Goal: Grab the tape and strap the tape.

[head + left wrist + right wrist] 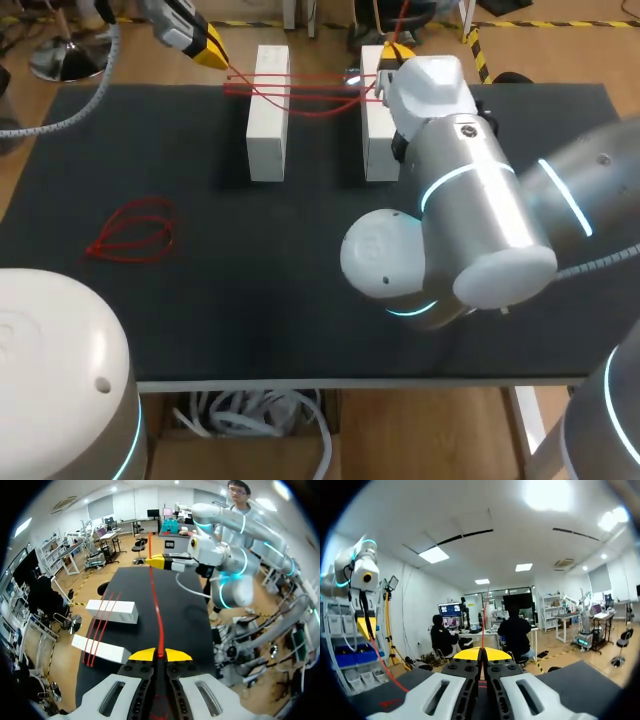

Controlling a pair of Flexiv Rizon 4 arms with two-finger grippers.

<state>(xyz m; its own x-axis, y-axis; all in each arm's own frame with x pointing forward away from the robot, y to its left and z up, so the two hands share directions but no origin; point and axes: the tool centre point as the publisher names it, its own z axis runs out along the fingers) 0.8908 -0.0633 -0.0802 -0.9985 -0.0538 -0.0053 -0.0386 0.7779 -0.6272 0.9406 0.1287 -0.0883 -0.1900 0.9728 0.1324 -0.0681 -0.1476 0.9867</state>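
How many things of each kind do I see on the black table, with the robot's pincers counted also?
White rectangular blocks: 2
Taut red tapes strung over both blocks: 3
Loose red tape bundle: 1
Yellow-tipped pincers, left pincer and right pincer: 2
Total: 8
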